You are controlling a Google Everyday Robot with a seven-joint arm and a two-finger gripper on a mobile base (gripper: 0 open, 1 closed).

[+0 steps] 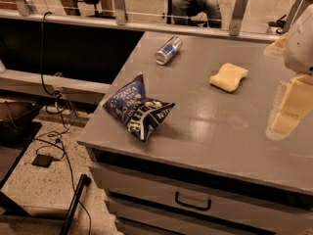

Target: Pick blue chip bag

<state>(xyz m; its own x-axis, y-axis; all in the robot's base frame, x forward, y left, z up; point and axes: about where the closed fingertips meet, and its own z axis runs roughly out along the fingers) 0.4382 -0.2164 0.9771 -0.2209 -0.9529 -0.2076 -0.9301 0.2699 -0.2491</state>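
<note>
The blue chip bag (139,109) is a crumpled navy foil bag with white lettering. It lies near the front left corner of the grey counter (220,131). My gripper (284,116) hangs at the right edge of the view, above the counter's right side, well to the right of the bag. It holds nothing that I can see. The white arm (299,43) rises above it.
A silver-and-blue drink can (168,50) lies on its side at the back of the counter. A pale yellow sponge (228,77) lies right of centre. Drawers with a dark handle (192,202) sit below the counter. Cables (58,141) trail on the floor at left.
</note>
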